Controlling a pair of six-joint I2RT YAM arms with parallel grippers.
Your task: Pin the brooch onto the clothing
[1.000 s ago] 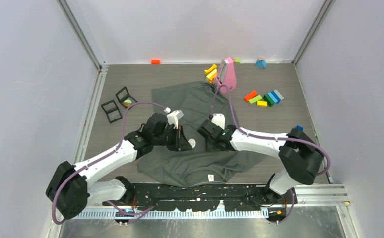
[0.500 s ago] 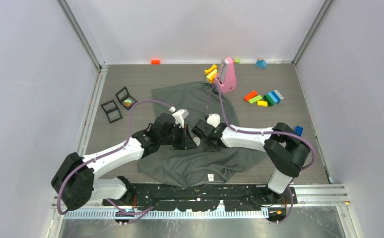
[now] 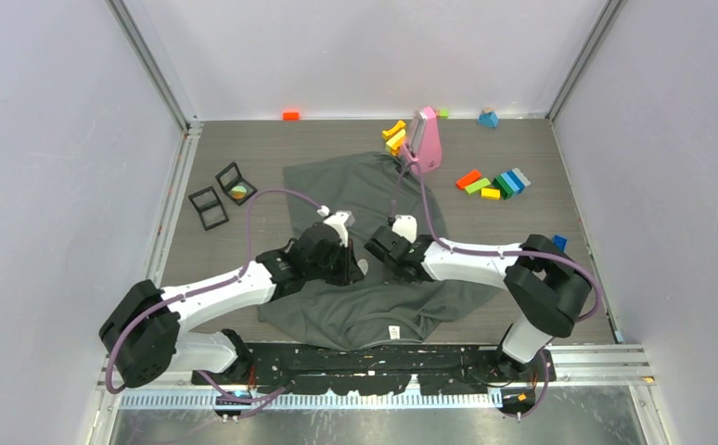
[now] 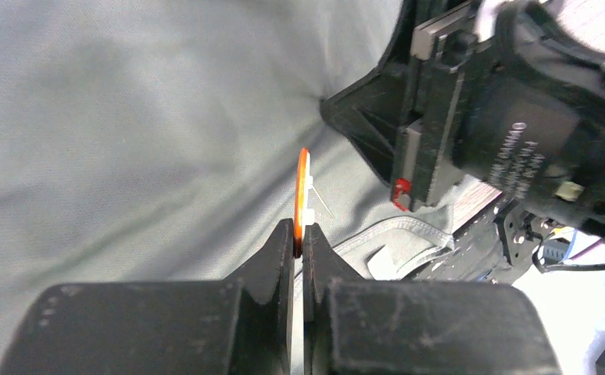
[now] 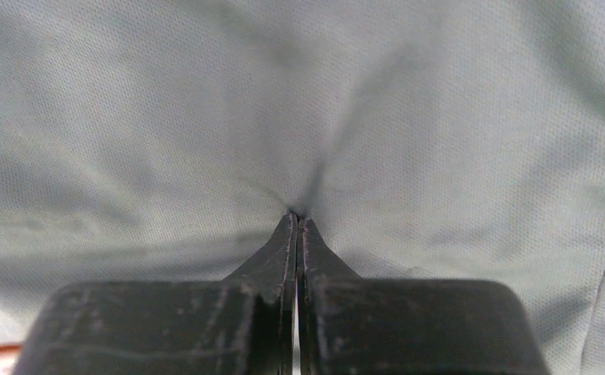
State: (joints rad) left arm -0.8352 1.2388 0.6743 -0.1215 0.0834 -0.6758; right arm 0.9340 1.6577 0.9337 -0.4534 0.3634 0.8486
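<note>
So, the dark grey T-shirt (image 3: pixel 360 181) is spread out, a bit rumpled, over the middle of the tabletop. Its neck and small white label (image 3: pixel 394 332) are turned toward the near edge. Both arms are stretched over the shirt's middle, and the two grippers are found almost tip to tip there, just beside each other.

The left gripper (image 4: pixel 299 234) is clamped tight on the brooch (image 4: pixel 302 176). It's a thin orange disc seen edge-on, with a white backing piece and a fine pin sticking out on one side. The brooch is held upright just over the fabric, near the neck hem. Whether the pin is touching the cloth can't really be told.

The right gripper (image 5: pixel 296 220) is squeezed closed on a little fold of the shirt, and creases are seen fanning out from that pinch. From the left wrist camera the pinched spot is seen just beyond the brooch.

Rest of the stuff:
- A pink thing (image 3: pixel 425 139) is stood near the far edge, with yellow blocks (image 3: pixel 394 137) beside it.
- A row of coloured blocks (image 3: pixel 494 183) is laid toward the far right corner.
- An orange block (image 3: pixel 290 115) is sat at the far edge.
- Two black square frames (image 3: pixel 221 197) are laid near the left edge.
</note>
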